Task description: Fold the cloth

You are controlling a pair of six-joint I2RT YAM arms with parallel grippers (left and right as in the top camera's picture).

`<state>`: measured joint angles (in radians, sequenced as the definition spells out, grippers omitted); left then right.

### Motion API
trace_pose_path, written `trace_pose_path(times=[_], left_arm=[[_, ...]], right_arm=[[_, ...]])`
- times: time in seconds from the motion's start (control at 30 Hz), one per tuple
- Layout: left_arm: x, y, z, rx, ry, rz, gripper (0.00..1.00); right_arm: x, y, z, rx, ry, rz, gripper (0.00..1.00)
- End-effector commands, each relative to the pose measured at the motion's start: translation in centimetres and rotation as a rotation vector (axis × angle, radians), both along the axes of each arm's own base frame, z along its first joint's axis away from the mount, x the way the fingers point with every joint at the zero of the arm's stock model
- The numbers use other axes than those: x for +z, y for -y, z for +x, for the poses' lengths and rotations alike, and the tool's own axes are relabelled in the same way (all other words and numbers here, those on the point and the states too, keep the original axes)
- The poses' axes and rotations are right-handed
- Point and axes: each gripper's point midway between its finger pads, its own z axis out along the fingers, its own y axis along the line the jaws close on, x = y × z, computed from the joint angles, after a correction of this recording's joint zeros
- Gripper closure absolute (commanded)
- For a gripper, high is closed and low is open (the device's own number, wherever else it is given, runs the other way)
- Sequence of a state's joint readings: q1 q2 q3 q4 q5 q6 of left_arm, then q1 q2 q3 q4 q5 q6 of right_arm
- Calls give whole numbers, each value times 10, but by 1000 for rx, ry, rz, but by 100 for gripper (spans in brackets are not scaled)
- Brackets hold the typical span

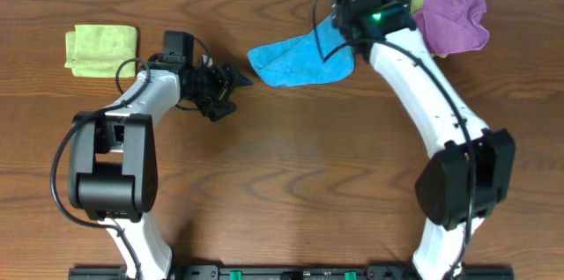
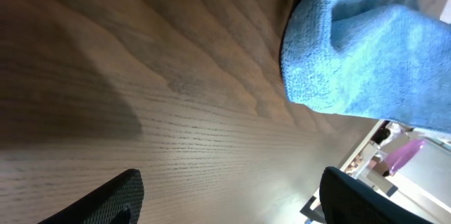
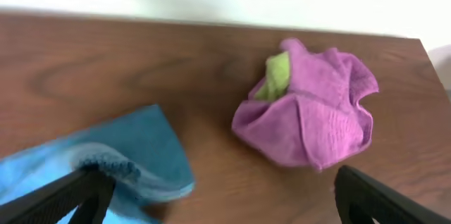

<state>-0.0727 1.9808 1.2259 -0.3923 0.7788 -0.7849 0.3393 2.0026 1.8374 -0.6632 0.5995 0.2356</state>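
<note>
Well, overhead only: light green cloth.
Left fingers: apart.
Right fingers: apart.
Hidden: part of the cloth, under right arm.

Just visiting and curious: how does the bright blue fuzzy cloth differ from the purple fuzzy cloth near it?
The bright blue fuzzy cloth lies spread fairly flat; the purple fuzzy cloth is bunched into a crumpled heap. A yellow-green scrap pokes from the purple cloth, none from the blue one. Both are soft cloths lying on the wooden table.
</note>
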Motion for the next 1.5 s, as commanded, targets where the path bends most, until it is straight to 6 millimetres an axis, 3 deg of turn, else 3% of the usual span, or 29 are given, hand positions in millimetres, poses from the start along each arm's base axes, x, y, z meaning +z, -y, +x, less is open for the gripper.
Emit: trace_pose_path(times=[0.0,0.1,0.17,0.23,0.43,0.57,0.77,0.9,1.23,1.4,1.47], left_arm=[[20,2,5,-29,70,-14,19],[32,2,7,-46,120,-4,18],[41,-1,10,-44,155,14,9],[46,-4,12,-36,178,39,3],[48,-9,15,-23,198,76,5],[49,-9,16,-22,200,76,4],[49,-10,17,-19,208,83,5],[52,-10,22,-18,235,80,5],[53,-16,28,-2,251,83,4],[53,-31,31,32,249,85,5],[53,-37,33,46,248,86,5]], right_arm=[[-32,45,19,-72,-42,24,1],[-86,64,3,-65,-242,84,1],[-119,75,-26,-88,-416,101,1],[-133,63,-46,-49,-526,199,1],[-139,22,-60,29,-601,425,1],[-136,14,-57,9,-578,481,1],[-138,0,-73,29,-647,558,1],[-138,-6,-61,42,-604,566,1],[-202,-30,-49,46,-664,681,5],[-212,-39,-44,52,-660,718,10],[-211,-41,-42,52,-650,726,18]])
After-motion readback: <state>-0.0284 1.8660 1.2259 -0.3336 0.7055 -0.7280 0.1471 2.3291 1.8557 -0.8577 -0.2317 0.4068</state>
